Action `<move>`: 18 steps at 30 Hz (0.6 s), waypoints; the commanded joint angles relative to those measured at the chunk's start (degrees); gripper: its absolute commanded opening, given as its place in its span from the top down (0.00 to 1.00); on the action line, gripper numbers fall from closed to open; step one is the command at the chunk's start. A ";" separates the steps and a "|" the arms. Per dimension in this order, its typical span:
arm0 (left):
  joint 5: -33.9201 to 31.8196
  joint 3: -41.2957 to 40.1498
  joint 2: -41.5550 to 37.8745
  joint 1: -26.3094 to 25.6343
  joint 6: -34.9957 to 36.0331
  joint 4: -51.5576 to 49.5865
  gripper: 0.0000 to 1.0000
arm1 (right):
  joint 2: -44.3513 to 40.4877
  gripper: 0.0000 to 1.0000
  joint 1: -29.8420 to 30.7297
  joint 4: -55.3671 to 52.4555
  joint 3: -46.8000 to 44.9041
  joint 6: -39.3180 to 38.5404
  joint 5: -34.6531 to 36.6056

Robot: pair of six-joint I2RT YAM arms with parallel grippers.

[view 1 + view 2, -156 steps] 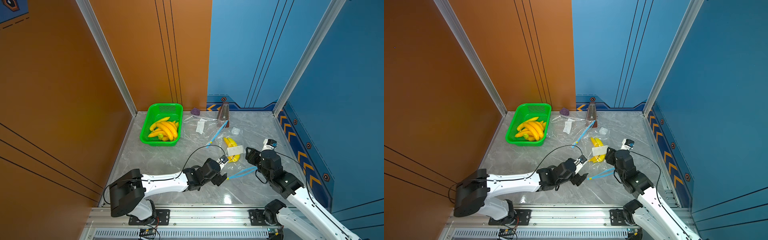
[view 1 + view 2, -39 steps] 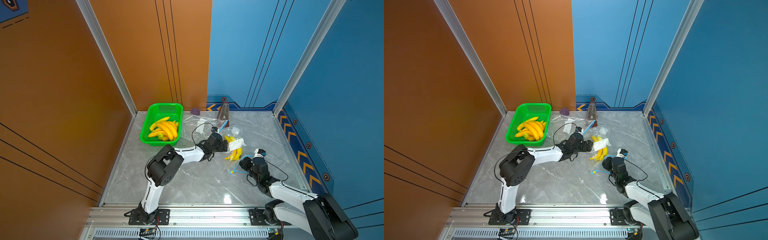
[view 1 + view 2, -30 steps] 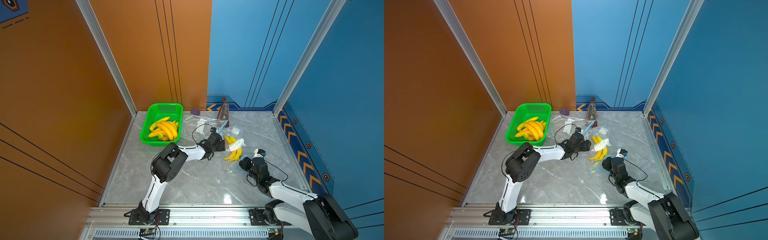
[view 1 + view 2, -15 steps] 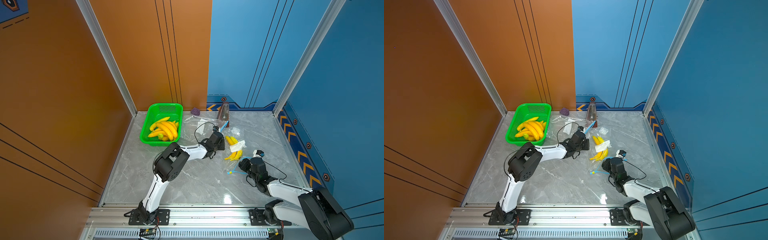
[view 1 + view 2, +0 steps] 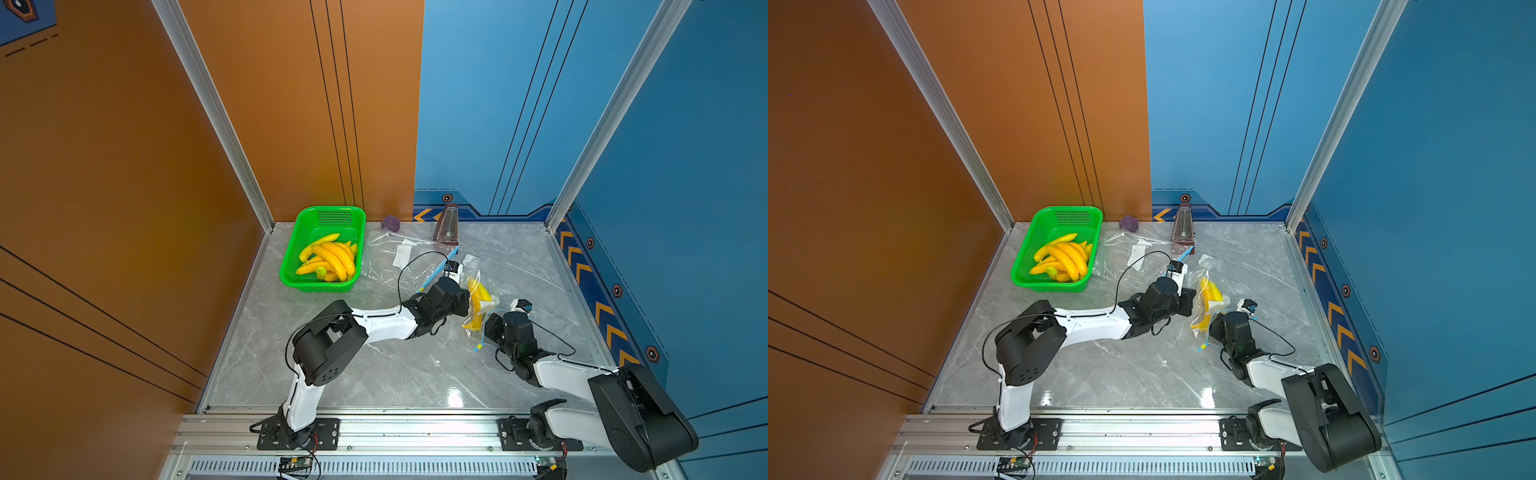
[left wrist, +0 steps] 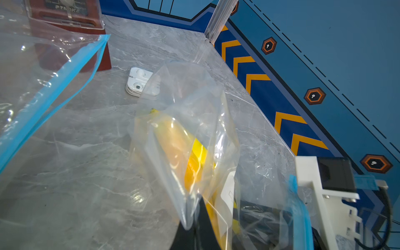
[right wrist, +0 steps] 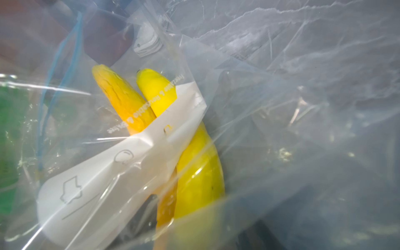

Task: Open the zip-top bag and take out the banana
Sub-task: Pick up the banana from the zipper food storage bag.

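**Bag pinched, bananas inside**

In both top views the zip-top bag (image 5: 485, 308) stands crumpled on the grey floor, right of centre in the lower half of the frame. The left gripper (image 5: 464, 300) is clamped tight on the film at the bag's left side. The right gripper (image 5: 487, 329) sits at the bag's lower right edge. Its jaws are part open, and film covers its camera. Two bananas lie inside the bag, behind the white label.

The left arm (image 5: 386, 322) is seen stretched low and forward, its left gripper (image 5: 464, 300) clamped closed. The right arm (image 5: 561, 372) is kept folded low, the right gripper (image 5: 488, 328) pointed inward, just beside the other; its jaws are obscured.
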 commanded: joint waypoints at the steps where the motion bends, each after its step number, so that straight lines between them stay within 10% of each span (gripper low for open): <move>1: -2.13 -1.80 -0.33 0.69 0.86 0.37 1.00 | 0.74 0.42 0.63 -3.32 2.16 -0.38 2.57; 18: -2.78 -4.10 -1.34 2.69 -0.41 1.12 1.00 | 4.41 0.37 7.94 -22.25 11.78 -0.97 14.52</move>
